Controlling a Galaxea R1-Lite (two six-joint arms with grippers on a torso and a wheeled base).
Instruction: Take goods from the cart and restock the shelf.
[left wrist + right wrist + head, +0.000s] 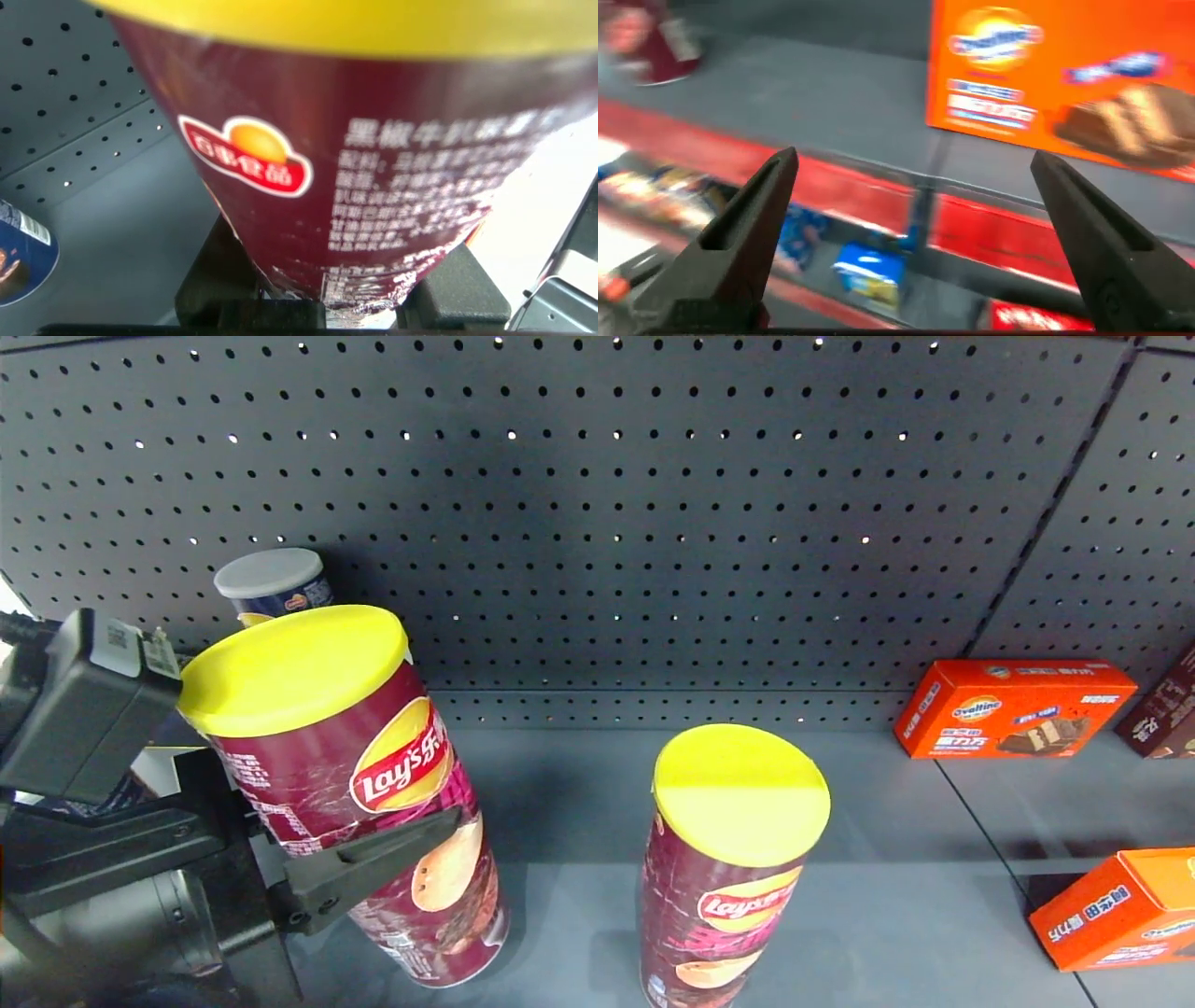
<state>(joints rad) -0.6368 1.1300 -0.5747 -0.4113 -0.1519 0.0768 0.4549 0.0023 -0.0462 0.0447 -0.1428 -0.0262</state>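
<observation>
My left gripper [359,863] is shut on a maroon chips can with a yellow lid [373,775], held tilted at the left of the grey shelf [579,896], its base low by the shelf floor. In the left wrist view the can [374,168] sits between the gripper's [336,301] dark fingers [220,289]. A second, matching can [728,896] stands upright in the middle of the shelf. My right gripper [915,163] is open with nothing between its fingers, in front of the shelf's red front edge [850,187], below an orange box [1064,75].
A small blue can with a grey lid [275,583] stands at the back left against the pegboard wall [597,523]. Orange boxes [1013,705] [1120,905] and a dark box [1162,709] lie on the right. Bare shelf floor lies between the two cans. Blue packets [868,271] sit on a lower level.
</observation>
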